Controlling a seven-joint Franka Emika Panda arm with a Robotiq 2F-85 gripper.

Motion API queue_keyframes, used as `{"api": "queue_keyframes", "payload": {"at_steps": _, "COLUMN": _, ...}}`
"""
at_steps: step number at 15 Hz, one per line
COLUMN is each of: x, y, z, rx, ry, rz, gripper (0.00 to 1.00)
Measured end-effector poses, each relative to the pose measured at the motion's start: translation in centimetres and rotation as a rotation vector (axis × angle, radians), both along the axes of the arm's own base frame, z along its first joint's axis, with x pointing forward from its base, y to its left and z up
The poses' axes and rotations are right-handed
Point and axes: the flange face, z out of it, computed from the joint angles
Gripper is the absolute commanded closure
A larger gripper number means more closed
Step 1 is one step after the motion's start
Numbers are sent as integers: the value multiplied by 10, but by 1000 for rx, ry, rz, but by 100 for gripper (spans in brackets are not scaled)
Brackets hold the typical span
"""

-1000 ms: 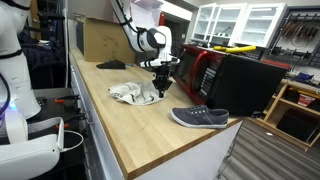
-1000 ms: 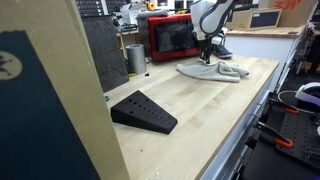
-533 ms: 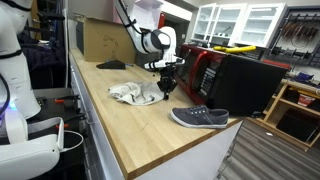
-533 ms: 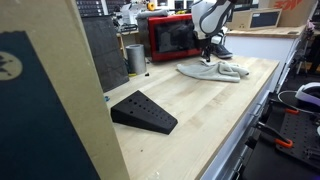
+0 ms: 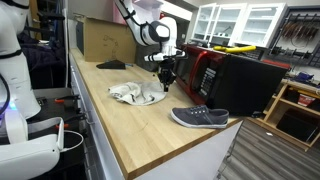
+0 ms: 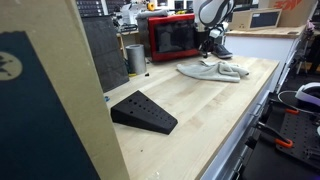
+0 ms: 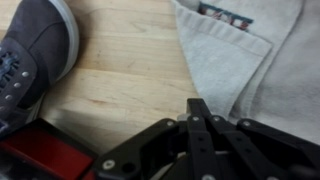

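Your gripper (image 5: 165, 80) hangs over the table (image 5: 120, 130), above the edge of the cloth (image 5: 135, 94). 1 shoe (image 5: 200, 117) lies beside it, and the microwave (image 5: 205, 68) stands behind.

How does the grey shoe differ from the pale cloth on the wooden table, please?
The shoe is dark grey with a white sole; the cloth is pale, off-white. The shoe keeps a firm shape and stands on its sole, while the cloth lies crumpled and low. The shoe sits near the corner of the table; the cloth lies farther along, below the claw. Both rest on this wooden table.
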Motion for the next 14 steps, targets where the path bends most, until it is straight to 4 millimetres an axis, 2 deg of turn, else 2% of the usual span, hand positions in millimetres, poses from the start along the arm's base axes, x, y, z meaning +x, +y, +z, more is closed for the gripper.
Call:
{"api": "queue_keyframes", "payload": {"at_steps": 4, "x": -18, "y": 29, "z": -5, "rx": 116, "ry": 118, "rz": -56, "gripper": 100}}
{"api": "queue_keyframes", "payload": {"at_steps": 6, "x": -25, "y": 34, "z": -11, "rx": 144, "ry": 173, "rz": -82, "gripper": 100}}
{"api": "queue_keyframes", "payload": {"at_steps": 9, "x": -26, "y": 29, "z": -15, "rx": 142, "ry": 171, "rz": -107, "gripper": 100}}
{"api": "queue_keyframes", "payload": {"at_steps": 14, "x": -19, "y": 1, "z": -33, "rx": 127, "ry": 101, "rz": -146, "gripper": 100}}
